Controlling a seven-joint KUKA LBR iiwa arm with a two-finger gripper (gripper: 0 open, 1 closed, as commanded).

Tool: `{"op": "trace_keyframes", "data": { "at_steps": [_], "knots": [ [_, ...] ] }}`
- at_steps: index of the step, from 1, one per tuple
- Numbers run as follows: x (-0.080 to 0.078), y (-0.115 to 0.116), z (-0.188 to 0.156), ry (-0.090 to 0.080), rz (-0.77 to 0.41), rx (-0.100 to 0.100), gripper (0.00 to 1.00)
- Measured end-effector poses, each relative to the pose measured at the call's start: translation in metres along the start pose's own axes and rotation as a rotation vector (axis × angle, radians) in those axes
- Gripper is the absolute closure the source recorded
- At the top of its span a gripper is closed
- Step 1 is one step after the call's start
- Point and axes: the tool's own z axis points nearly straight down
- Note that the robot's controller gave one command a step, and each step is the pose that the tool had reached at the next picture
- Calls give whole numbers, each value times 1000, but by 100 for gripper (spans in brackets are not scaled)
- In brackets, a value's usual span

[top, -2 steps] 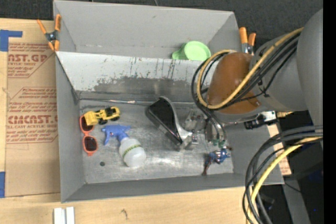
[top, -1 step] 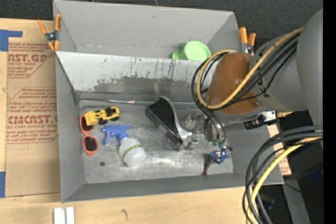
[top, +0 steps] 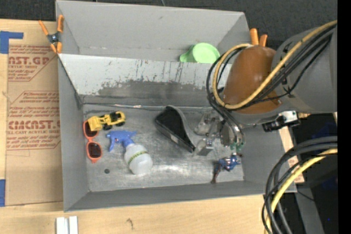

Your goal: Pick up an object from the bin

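Down at the right end of the bin (top: 137,30), the hand (top: 215,137) sits just right of a black wedge-shaped thing (top: 174,124), with a small blue piece (top: 227,163) near it; clenched or released, I cannot tell. Leftward lie a yellow toy truck (top: 107,119), orange sunglasses (top: 92,142) and a spray bottle (top: 130,152), and a green cup lies in the back compartment.

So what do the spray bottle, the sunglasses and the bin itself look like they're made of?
The spray bottle looks like whitish, slightly translucent plastic, with a matte blue plastic trigger. The sunglasses seem to be glossy orange-red plastic, judging by the even colour. The bin is grey sheet metal, with its sloped wall scuffed and streaked.
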Motion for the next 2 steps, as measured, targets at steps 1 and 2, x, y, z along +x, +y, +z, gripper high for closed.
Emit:
{"op": "trace_keyframes", "data": {
  "at_steps": [1,2],
  "knots": [
    [14,-30,-53,1,-10,0,100],
    [-5,-18,-110,1,38,2,100]
  ]
}}
